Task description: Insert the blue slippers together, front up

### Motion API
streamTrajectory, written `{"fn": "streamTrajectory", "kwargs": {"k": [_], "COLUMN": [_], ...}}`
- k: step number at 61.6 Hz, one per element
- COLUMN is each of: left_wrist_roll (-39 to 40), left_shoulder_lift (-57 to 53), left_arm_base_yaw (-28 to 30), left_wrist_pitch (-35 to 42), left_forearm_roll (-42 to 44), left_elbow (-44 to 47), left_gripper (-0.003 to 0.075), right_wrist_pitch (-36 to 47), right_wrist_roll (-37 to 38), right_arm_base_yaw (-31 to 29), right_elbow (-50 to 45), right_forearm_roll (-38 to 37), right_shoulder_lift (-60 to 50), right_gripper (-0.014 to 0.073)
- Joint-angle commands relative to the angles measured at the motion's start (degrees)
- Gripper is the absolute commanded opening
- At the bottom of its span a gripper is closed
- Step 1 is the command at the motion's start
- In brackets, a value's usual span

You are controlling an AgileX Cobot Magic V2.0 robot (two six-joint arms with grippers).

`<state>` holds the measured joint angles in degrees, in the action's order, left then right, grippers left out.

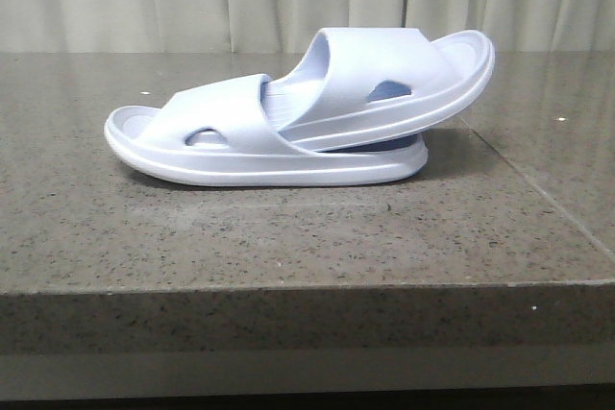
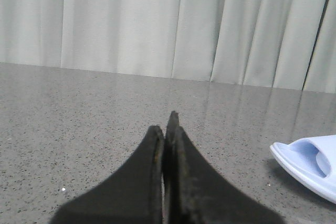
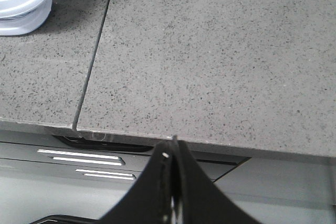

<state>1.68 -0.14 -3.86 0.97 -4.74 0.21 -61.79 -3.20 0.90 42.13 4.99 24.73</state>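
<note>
Both hands (image 2: 169, 129) (image 3: 173, 153) closed, empty, apart from nested blue slippers (image 1: 307, 112).

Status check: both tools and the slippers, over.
Left tool shut, empty, off the slippers. Right tool shut, empty, at table edge. Blue slippers nested, upper one tilted, tucked under lower strap. Nothing in the way.

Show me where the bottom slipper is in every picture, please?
Front view: the bottom slipper lies flat in the middle of the table, the top slipper tucked under its strap.
Left wrist view: only one end shows at the right edge.
Right wrist view: a slipper end peeks in at the upper left corner; which slipper is unclear.
Shared landmark: the speckled grey table.
</note>
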Motion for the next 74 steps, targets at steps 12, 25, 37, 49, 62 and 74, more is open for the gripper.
{"fn": "streamTrajectory", "kwargs": {"k": [12, 25, 37, 49, 62, 74], "left_wrist_roll": [0.13, 0.13, 0.13, 0.13, 0.13, 0.13], "left_shoulder_lift": [-1.04, -1.04, -1.04, -1.04, -1.04, -1.04], "left_arm_base_yaw": [0.08, 0.08, 0.08, 0.08, 0.08, 0.08], "left_wrist_pitch": [4.82, 4.82, 4.82, 4.82, 4.82, 4.82], "left_forearm_roll": [0.11, 0.11, 0.11, 0.11, 0.11, 0.11], "left_elbow": [0.30, 0.30, 0.30, 0.30, 0.30, 0.30], "left_gripper": [-0.0020, -0.0020, -0.0020, -0.0020, -0.0020, -0.0020], "right_wrist_pitch": [3.48, 3.48, 3.48, 4.57, 26.32, 47.16], "right_wrist_roll": [0.12, 0.12, 0.12, 0.06, 0.06, 0.06], "right_arm_base_yaw": [0.13, 0.13, 0.13, 0.27, 0.33, 0.33], "right_elbow": [1.45, 1.45, 1.45, 1.11, -10.37, -26.04], "right_forearm_roll": [0.12, 0.12, 0.12, -0.69, -0.62, -0.58], "right_shoulder_lift": [0.21, 0.21, 0.21, -0.90, -6.71, -15.40], "right_gripper": [-0.0067, -0.0067, -0.0067, -0.0067, -0.0067, -0.0067]}}
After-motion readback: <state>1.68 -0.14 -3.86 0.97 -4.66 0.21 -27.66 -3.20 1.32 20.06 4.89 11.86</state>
